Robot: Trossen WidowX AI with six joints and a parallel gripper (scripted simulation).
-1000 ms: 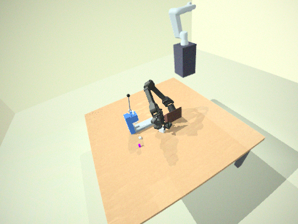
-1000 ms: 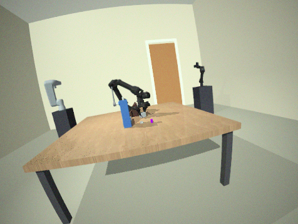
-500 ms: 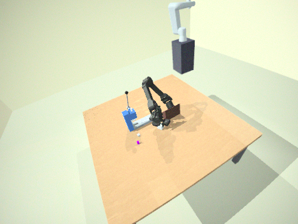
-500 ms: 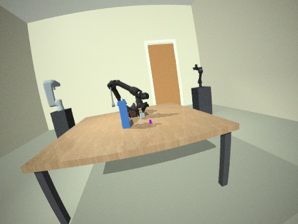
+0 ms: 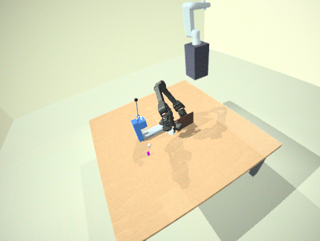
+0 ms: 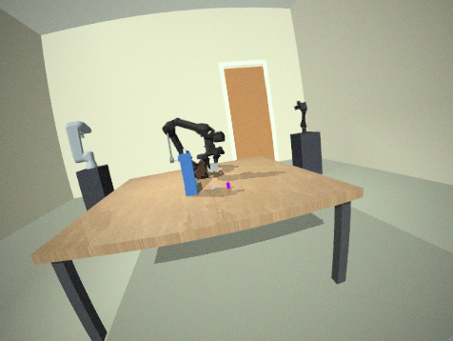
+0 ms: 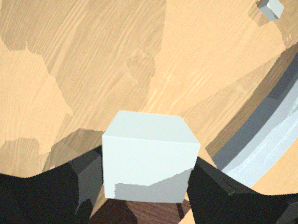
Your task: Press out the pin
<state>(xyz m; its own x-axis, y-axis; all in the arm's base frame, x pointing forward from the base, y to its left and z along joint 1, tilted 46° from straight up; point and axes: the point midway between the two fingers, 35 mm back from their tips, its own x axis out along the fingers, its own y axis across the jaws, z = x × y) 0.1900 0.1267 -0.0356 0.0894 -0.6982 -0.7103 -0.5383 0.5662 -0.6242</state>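
Observation:
My gripper [image 5: 172, 129] [image 6: 214, 162] [image 7: 147, 152] is shut on the white block [image 5: 171, 132] [image 6: 214, 168] [image 7: 150, 159], one black finger on each side. Its height above the table is hard to tell. No pin shows on the block's visible faces. The blue press [image 5: 136, 128] [image 6: 188, 176] stands to the left of the gripper in the top and exterior views. Its lever [image 5: 137, 108] [image 6: 170, 148] points up with a black knob in the top view. A pale grey rail [image 5: 152, 130] [image 7: 272, 145] runs from the press's foot towards the gripper. The punch and cup cannot be made out.
A small pale cube [image 5: 148, 145] [image 6: 212, 188] [image 7: 272, 9] and a small magenta piece [image 5: 148, 153] [image 6: 228, 185] lie on the table [image 5: 188, 175] [image 6: 266, 205] near the press. A dark brown panel [image 5: 187, 120] [image 6: 202, 170] stands close beside the gripper and arm base.

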